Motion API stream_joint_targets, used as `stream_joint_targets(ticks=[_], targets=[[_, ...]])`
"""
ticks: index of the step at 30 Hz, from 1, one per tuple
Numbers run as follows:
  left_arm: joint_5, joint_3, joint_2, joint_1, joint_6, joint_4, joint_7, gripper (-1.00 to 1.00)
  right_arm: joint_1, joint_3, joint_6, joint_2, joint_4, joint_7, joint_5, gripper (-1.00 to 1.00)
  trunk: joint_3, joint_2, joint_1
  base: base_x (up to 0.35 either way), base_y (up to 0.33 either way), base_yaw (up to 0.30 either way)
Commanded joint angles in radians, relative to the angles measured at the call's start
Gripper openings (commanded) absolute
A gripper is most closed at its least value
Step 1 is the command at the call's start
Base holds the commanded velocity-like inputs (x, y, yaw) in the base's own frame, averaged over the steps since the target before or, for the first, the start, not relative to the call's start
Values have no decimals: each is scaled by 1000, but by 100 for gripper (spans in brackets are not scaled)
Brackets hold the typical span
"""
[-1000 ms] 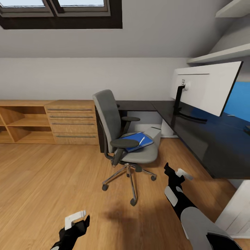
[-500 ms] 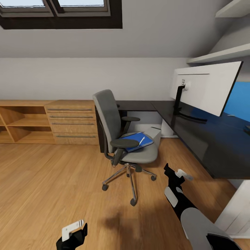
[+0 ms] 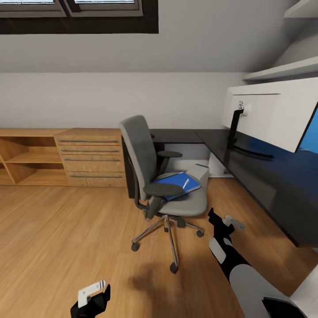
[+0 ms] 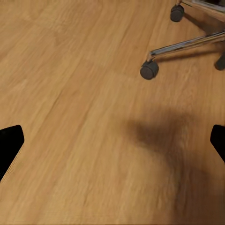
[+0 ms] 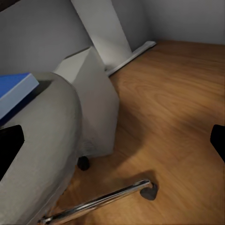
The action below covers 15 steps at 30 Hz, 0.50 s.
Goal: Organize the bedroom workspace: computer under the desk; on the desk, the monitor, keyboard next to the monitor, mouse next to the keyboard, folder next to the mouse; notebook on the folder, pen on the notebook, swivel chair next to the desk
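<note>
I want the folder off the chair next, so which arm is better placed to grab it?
Right, probably. The right tool hangs open just beside the swivel chair seat bearing the folder; the left tool sits low over bare floor, farther away.

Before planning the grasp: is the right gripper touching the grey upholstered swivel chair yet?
Apart. In the head view, bare wooden floor shows between the right gripper and the grey swivel chair; both wide-spread fingertips hang free.

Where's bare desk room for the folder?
Bare: the desk top in front of the monitor stand, toward its near edge, and the corner behind the swivel chair. Crowded: the seat, holding folder and pen.
</note>
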Motion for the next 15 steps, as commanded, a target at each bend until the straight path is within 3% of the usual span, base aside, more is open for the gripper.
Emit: stream_joint_targets(ticks=[1,5,11,15], targets=[[8,-1,0,0,4,-2,5,100,-1,0,-4,1,0,1,-8,100,-1,0,0,309,131,0],[8,-1,1,0,4,-3,5,100,-1,0,-5,3,0,2,-9,100,-1,0,0,313,133,0],[8,-1,0,0,4,-1,5,100,0,-1,-11,28,1,2,-9,100,-1,0,0,316,111,0],[8,-1,0,0,4,6,6,100,0,-4,-4,21,-1,1,-16,100,-1,0,0,193,15,0]])
